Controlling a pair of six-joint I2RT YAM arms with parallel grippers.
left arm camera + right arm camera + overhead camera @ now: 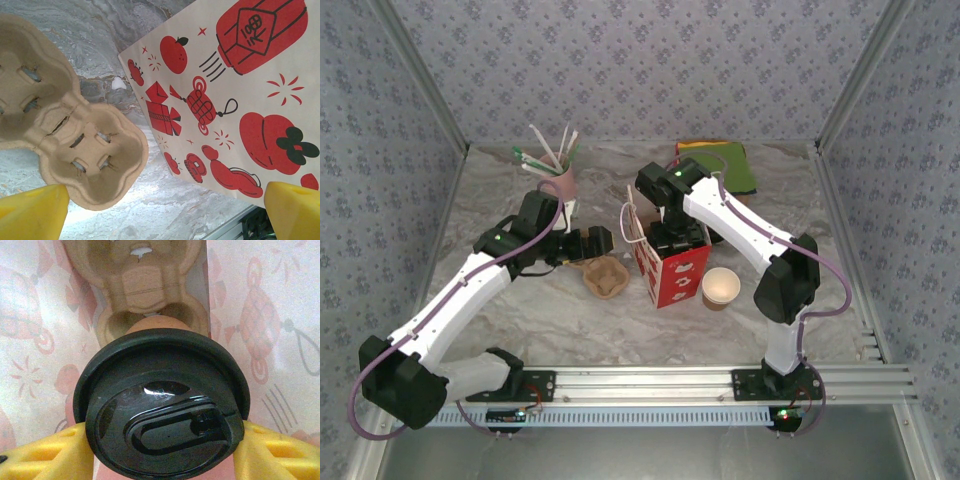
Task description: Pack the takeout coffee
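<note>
Left arm (450,300) and right arm (740,225): white link shells, black joint housings. Purple cable (353,405) along each, slack loop well behind the gripper. Small green light (496,238) on black wrist housing just behind each gripper. Left gripper (160,210) and right gripper (165,452): fingers (32,212) bright yellow, blocky, matte plastic, edges rounded.

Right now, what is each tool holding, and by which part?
Right tool: the takeout coffee, pinched at opposite sides near its top. Left tool: nothing, open.
</note>
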